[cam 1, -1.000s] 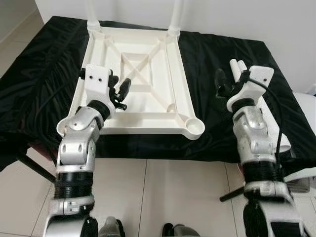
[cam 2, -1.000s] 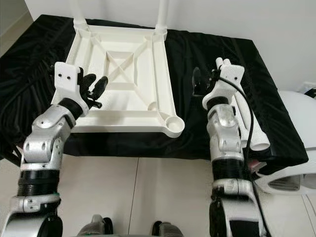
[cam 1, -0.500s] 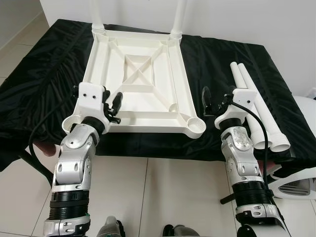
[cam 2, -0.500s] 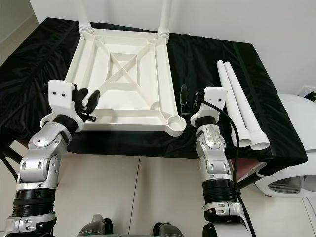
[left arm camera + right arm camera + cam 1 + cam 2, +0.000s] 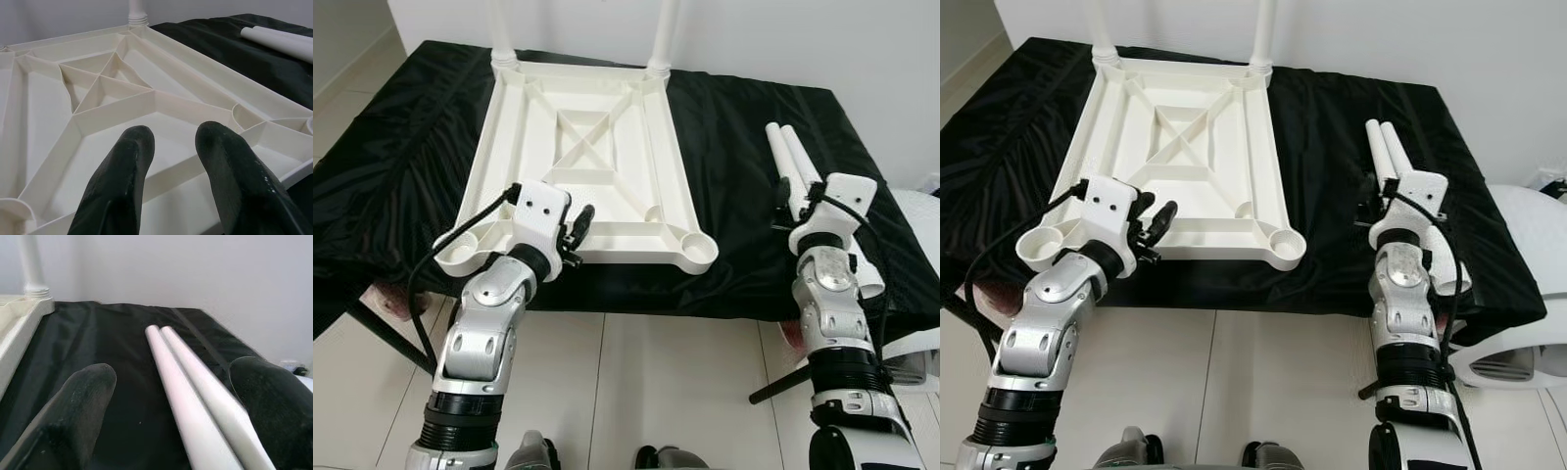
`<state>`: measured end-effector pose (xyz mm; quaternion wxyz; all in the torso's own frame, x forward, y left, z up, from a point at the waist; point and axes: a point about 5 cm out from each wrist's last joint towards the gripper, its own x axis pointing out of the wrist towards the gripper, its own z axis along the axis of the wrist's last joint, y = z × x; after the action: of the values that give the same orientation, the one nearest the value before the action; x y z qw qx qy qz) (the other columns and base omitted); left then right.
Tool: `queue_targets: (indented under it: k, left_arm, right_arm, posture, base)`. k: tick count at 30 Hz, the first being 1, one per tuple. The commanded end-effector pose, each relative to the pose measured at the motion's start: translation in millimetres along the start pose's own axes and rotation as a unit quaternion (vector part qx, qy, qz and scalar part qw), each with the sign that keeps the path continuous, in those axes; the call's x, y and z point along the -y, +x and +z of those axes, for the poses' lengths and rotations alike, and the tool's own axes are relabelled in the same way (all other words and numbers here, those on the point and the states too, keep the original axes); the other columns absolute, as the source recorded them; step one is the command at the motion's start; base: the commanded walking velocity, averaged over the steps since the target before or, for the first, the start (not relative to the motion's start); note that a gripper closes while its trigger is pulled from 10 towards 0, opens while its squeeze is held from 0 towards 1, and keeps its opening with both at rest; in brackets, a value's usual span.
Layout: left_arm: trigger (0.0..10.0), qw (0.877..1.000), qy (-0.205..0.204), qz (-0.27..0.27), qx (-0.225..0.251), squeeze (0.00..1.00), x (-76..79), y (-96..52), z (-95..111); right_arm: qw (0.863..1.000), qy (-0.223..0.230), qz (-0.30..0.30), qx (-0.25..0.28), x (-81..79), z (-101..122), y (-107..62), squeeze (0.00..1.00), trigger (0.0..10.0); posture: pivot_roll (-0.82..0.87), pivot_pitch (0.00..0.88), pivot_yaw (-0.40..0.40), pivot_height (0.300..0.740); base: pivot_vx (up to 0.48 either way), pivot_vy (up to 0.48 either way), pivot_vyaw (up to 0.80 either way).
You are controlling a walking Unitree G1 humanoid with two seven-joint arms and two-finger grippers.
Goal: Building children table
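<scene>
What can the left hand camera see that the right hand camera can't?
The left wrist view looks along the open left gripper onto the ribbed underside of the white tabletop, with its crossed ribs and a corner socket. The right wrist view looks along the open right gripper at two loose legs lying side by side between its fingers, with a white wall behind. Both show the black cloth, a fitted leg standing in the tabletop, and the loose legs.

Tabletop: smooth off-white moulded plastic, slight sheen. Loose legs: same plastic, glossy. Cloth: wrinkled black fabric, faint sheen. Gripper fingers: matt black rubbery. Arms: brushed silver metal.
</scene>
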<state>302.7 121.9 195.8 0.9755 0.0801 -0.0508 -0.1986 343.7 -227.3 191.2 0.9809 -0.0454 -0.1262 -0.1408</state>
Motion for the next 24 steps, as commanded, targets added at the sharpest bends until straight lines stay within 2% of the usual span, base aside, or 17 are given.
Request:
queue_targets:
  k: [1,12,14,16,18,24]
  left_arm:
    - [10.0,1.000,0.003,0.000,-0.009,0.00,0.0,-1.4,-3.3]
    - [10.0,1.000,0.008,-0.017,-0.014,0.00,4.5,-4.6,1.3]
    - [10.0,0.999,0.014,-0.029,-0.017,0.00,7.4,-5.5,4.6]
    - [10.0,0.999,0.016,-0.030,-0.017,0.00,7.7,-5.5,4.9]
    - [10.0,0.999,0.024,-0.038,-0.016,0.00,10.1,-5.7,7.9]
    - [10.0,0.998,0.031,-0.043,-0.017,0.00,10.7,-6.7,10.6]
  right_arm:
    - [1.000,-0.006,-0.001,-0.013,2.9,-3.5,1.0,0.00,10.0]
    - [0.997,-0.003,-0.039,-0.061,13.9,-12.2,6.4,0.00,10.0]
    - [0.994,0.015,-0.068,-0.084,18.2,-15.5,8.6,0.00,10.0]
    - [0.994,0.019,-0.071,-0.087,18.7,-16.0,8.9,0.00,10.0]
    - [0.989,0.023,-0.105,-0.104,26.1,-19.9,9.3,0.00,10.0]
    - [0.979,0.039,-0.155,-0.130,33.5,-27.3,5.1,0.00,10.0]
  posture:
    - [0.00,0.057,-0.050,0.740]
    - [0.00,0.064,-0.051,0.740]
    - [0.00,0.068,-0.050,0.740]
    - [0.00,0.068,-0.050,0.740]
    - [0.00,0.071,-0.050,0.740]
    - [0.00,0.077,-0.046,0.740]
  base:
    - [0.000,0.000,0.00]
    - [0.000,0.000,0.00]
    - [0.000,0.000,0.00]
    - [0.000,0.000,0.00]
    - [0.000,0.000,0.00]
    - [0.000,0.000,0.00]
